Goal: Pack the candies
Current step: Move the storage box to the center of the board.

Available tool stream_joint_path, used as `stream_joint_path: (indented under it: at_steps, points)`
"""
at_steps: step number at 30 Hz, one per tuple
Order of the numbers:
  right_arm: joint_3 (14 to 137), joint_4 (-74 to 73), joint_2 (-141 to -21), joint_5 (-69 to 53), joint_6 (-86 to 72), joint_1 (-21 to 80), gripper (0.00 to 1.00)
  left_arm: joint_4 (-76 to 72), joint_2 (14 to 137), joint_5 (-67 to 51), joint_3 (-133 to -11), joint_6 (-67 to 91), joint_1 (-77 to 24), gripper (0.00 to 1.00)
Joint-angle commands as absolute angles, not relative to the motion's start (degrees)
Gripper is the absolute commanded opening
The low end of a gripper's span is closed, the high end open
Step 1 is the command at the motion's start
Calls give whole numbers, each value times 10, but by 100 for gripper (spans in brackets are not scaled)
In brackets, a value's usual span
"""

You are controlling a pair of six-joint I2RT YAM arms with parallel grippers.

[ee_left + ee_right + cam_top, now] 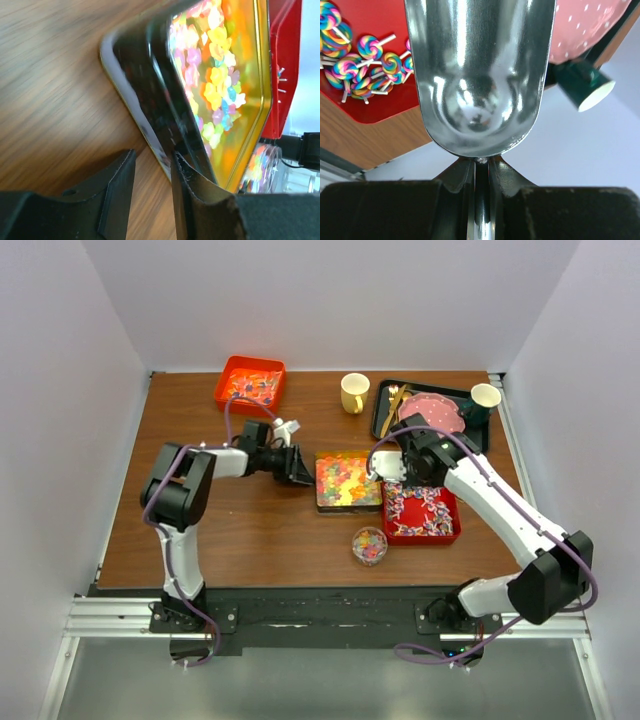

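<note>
Glossy red-yellow-green gummies (pixel 346 478) fill a black-and-gold tin (pixel 321 506) at the table's middle; they also show in the left wrist view (pixel 215 85). White-pink-purple candies (pixel 422 508) lie in a red tray (pixel 392 535); in the right wrist view they are swirl lollipops (pixel 365 65) on white sticks. Orange-red candies with some blue (pixel 252 387) sit in an orange tray (pixel 226 380) at the back left. My left gripper (pixel 300 472) (pixel 154 154) is narrowly open at the tin's left rim (pixel 140 90). My right gripper (pixel 398 463) (pixel 481 162) is shut on the handle of an empty metal scoop (pixel 480 75).
A small clear cup (pixel 369 545) with mixed candies stands in front of the tin. A yellow mug (pixel 354 392) stands at the back. A black tray (pixel 382 412) at the back right holds a pink dotted plate (pixel 432 412), gold cutlery and a green cup (pixel 483 398).
</note>
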State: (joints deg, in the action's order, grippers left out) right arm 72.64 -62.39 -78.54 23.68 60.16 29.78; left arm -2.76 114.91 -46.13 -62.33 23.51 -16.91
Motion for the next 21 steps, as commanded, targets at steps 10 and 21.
stream_joint_path:
  at_steps: [10, 21]
  points:
    - [744, -599, -768, 228, 541, 247, 0, 153, 1125, -291, -849, 53, -139, 61]
    - [759, -599, -794, 207, 531, 236, 0, 145, 1220, -112, -1036, 3, -119, 64]
